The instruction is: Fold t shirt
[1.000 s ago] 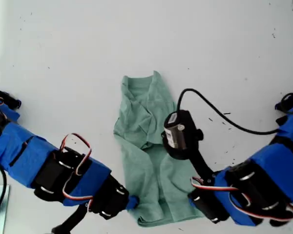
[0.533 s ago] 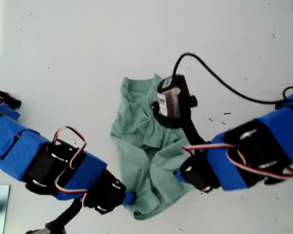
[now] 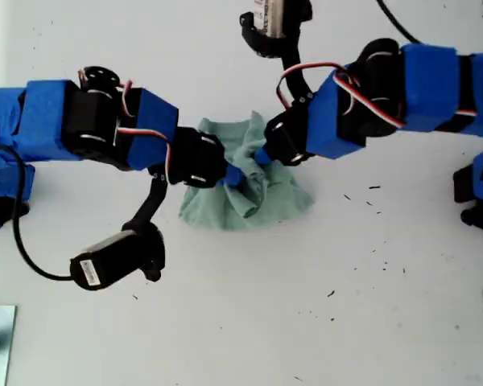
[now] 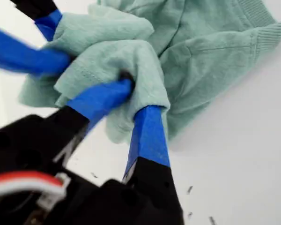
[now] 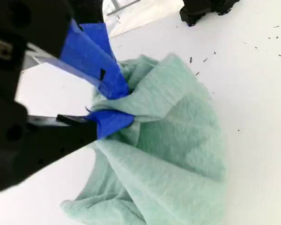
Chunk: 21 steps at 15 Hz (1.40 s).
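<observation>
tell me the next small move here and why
Probably open both grips above the table and let go, so the carried hem lies over the collar end. My first gripper and my second gripper are each shut on a bunch of the t shirt, close together, and in the exterior view the cloth sits as a crumpled heap rather than a flat fold.
</observation>
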Motion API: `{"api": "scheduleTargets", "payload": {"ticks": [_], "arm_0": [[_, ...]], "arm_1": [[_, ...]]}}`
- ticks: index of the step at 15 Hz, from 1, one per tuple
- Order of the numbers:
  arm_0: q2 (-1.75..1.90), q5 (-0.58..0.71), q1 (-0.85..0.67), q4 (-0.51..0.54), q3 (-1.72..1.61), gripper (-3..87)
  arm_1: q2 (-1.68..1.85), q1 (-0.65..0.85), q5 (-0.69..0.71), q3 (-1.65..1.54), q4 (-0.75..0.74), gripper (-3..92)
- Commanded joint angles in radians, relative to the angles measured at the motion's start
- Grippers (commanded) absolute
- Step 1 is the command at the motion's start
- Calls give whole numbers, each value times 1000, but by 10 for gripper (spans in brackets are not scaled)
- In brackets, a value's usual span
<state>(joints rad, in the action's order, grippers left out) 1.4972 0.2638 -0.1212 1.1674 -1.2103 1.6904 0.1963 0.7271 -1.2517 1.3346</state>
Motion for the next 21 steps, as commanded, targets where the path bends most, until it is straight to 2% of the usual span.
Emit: {"api": "scheduleTargets", "payload": {"ticks": [1, 3, 5, 9, 11, 13, 14, 15, 16, 18, 19, 20, 21], "arm_0": [[207, 58, -135, -52, -146, 325], [399, 98, -285, -114, -405, 339], [667, 112, -402, -189, -696, 330], [1089, 92, -483, -225, -1095, 311], [1328, 35, -442, -245, -1321, 274], [1644, -77, -333, -265, -1585, 187], [1858, -127, -279, -264, -1732, 112], [2108, -198, -230, -196, -1868, 80], [2075, -261, -196, -144, -1905, 72], [2108, -249, -97, -132, -1988, 109], [2105, -279, -51, -133, -2031, 116], [2102, -192, -14, -130, -2023, 121], [2105, -187, 25, -129, -2025, 122]], "arm_1": [[150, 129, 138, -54, -69, 446], [328, 295, 137, -282, -164, 343], [520, 431, 133, -474, -201, 299], [776, 482, 100, -724, -189, 255], [963, 463, 61, -908, -176, 257], [1255, 408, -23, -1195, -176, 229], [1433, 374, -80, -1358, -163, 166], [1615, 337, -152, -1494, -104, 119], [1810, 305, -213, -1617, -23, 101], [1818, 341, -383, -1807, 20, 76], [1784, 360, -313, -1850, 12, 84], [1815, 341, -267, -1850, 12, 86], [1813, 327, -43, -1847, 20, 85]]}}
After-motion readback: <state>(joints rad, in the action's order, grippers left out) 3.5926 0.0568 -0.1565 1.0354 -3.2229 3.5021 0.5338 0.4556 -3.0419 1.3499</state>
